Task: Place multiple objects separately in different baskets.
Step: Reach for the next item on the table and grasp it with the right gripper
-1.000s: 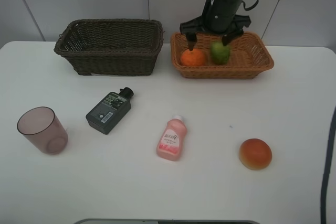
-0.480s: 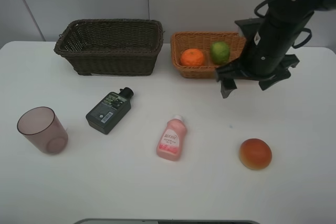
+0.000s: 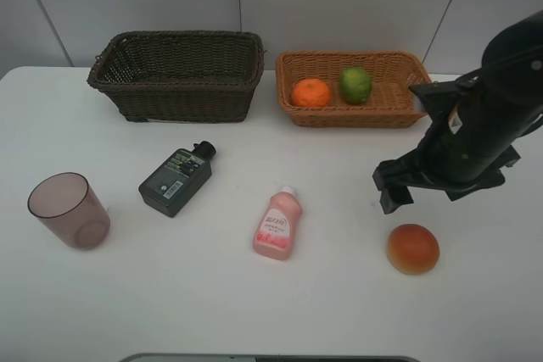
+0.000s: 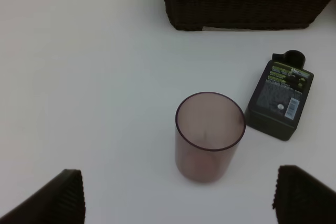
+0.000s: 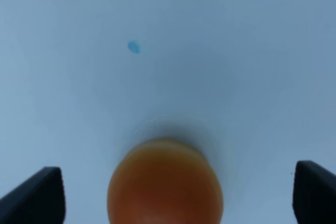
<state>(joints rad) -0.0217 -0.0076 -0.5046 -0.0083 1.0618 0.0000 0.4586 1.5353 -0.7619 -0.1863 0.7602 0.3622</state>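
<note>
The right gripper (image 5: pixel 173 195) is held above the white counter (image 3: pixel 254 311) with its jaws spread wide apart, and nothing is clamped between them. In the right wrist view the red-orange round fruit (image 3: pixel 413 248) is seen directly below, framed between the two dark fingers and not touched by either; a small blue speck (image 5: pixel 134 47) is marked on the counter beyond it. In the high view this fruit is found at the right front of the counter, just beside the lowered right arm. The left gripper (image 4: pixel 178 198) is likewise held with its jaws apart and empty, and the translucent mauve cup (image 3: pixel 69 210) is seen below it, upright with its mouth up, at the left front of the counter. Near the cup, the dark green flat bottle (image 3: pixel 176 181) is laid on its side, with its black cap pointed toward the dark brown basket (image 3: pixel 178 99), which is set at the back left. The light orange-tan basket (image 3: pixel 407 112) is placed just beside it at the back right, and the orange (image 3: pixel 311 92) and the green lime-like fruit (image 3: pixel 356 85) are held inside it, close together. The pink squeeze bottle (image 3: pixel 277 225) is laid flat near the middle of the counter, well apart from both baskets.
</note>
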